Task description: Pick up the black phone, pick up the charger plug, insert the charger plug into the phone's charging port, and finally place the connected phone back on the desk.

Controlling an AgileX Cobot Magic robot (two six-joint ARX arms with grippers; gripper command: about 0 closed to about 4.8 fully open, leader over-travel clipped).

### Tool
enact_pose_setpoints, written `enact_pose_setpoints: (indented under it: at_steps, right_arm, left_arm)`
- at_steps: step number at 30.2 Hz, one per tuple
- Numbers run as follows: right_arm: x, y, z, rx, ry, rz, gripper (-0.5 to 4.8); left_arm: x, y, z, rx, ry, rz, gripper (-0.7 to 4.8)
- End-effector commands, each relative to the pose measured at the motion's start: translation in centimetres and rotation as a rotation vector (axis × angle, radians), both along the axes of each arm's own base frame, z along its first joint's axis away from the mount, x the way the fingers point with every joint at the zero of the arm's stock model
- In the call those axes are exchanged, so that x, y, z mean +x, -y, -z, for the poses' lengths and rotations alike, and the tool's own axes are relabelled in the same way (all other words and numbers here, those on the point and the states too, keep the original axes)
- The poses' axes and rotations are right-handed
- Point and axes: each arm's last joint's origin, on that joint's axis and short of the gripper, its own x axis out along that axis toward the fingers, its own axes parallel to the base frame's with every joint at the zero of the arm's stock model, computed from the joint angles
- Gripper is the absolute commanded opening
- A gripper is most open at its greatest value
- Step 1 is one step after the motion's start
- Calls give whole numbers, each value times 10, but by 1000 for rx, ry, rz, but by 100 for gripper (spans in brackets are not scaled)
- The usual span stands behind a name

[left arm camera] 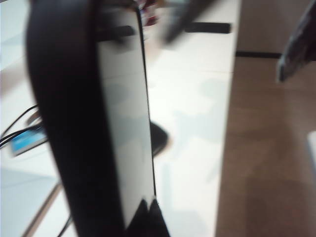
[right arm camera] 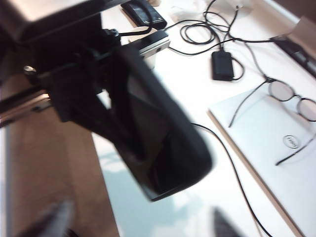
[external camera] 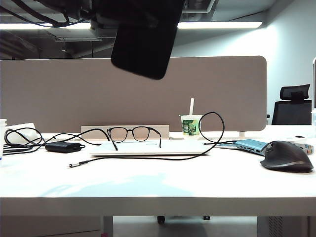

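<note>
The black phone (external camera: 145, 44) hangs tilted high above the desk (external camera: 158, 185), with my left gripper (external camera: 132, 11) shut on its upper end at the top of the exterior view. The left wrist view shows the phone (left arm camera: 74, 123) edge-on, clamped between that gripper's dark fingers (left arm camera: 148, 219). The right wrist view shows the phone (right arm camera: 163, 148) held by the left gripper (right arm camera: 84, 84). My right gripper (right arm camera: 140, 224) is open, blurred and empty above the desk's front edge. The charger plug (external camera: 74, 164) lies on the desk at the left. The charging port is too small to make out.
The plug's thin cable (external camera: 212, 129) loops over a closed white laptop (external camera: 148, 148) that carries black glasses (external camera: 134, 134). A small black box with cables (external camera: 63, 146) sits at the left, a cup with a spoon (external camera: 191, 125) behind, a blue hub (external camera: 252, 144) and a dark mouse (external camera: 288, 156) at the right.
</note>
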Motion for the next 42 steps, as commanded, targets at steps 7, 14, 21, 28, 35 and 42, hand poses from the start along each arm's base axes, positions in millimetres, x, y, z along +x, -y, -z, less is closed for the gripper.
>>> enact_pose_setpoints:
  at_steps: [7,14,21,28,35,42]
  right_arm:
    - [-1,-1,-8,41,77,-71,346]
    - [7,-8,-9,120,86,-177,345]
    - [15,-16,0,170,12,-288,330]
    - [16,-17,2,176,-24,-292,263]
    - [15,-16,6,162,-67,-292,68]
    - [15,-16,6,166,-65,-300,-4]
  left_arm:
    - [-6,1,-7,-73,15,191,-6]
    - [-10,4,-8,-92,5,273,-6]
    - [-16,13,-8,-93,2,312,-6]
    - [-17,14,-8,-91,3,310,-5]
    - [-17,14,-8,-92,3,311,-6]
    - [-17,14,-8,-92,-1,310,11]
